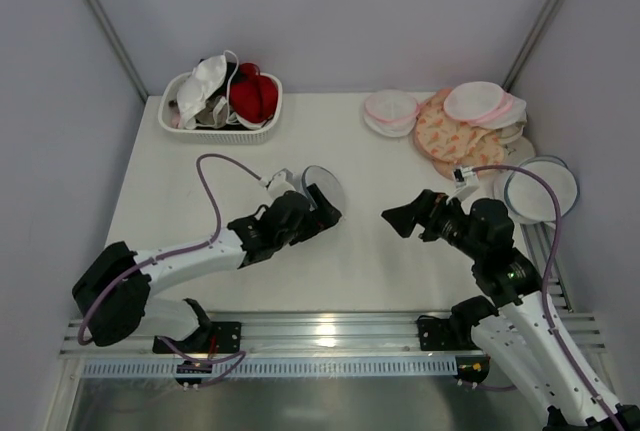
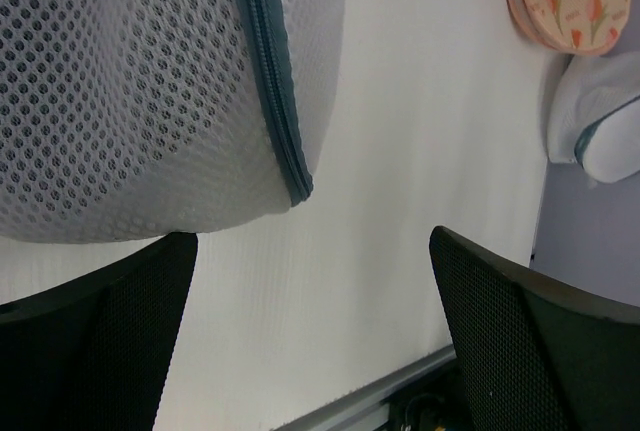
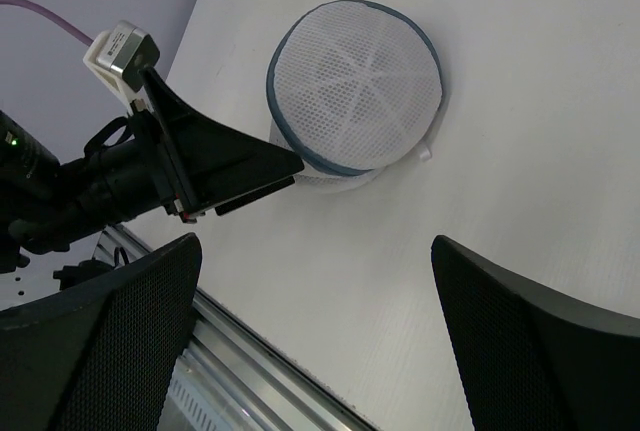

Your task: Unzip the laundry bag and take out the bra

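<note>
At mid-table, the round domed pouch of translucent white mesh with a grey-blue zip rim, the laundry bag [image 1: 325, 186], lies on the white tabletop [image 1: 200, 191]. It is free and nothing grips it. Left wrist view: the zip along the rim [image 2: 268, 71] looks closed. What is inside cannot be told through the mesh.

Left gripper [image 1: 328, 213] is released, jaws spread wide, nothing between them. It sits just beside the near side of the bag. In its own view the bag is ahead of one black finger [image 2: 100, 341], not between the two. The right wrist view puts a fingertip right at the bag's lower edge; contact cannot be told.

Right gripper [image 1: 392, 219] is also released, jaws wide, holding nothing. It is to the right of the bag, apart from it and pointing toward it.

Far left corner: a white slatted plastic basket [image 1: 225, 134] holds a white bra [image 1: 205, 81] and a red bra [image 1: 255, 99]. Far right: pink-rimmed white mesh rounds [image 1: 390, 109], peach patterned rounds [image 1: 445, 139] and a flat grey-rimmed white disc [image 1: 540, 191] near the table's right edge.
</note>
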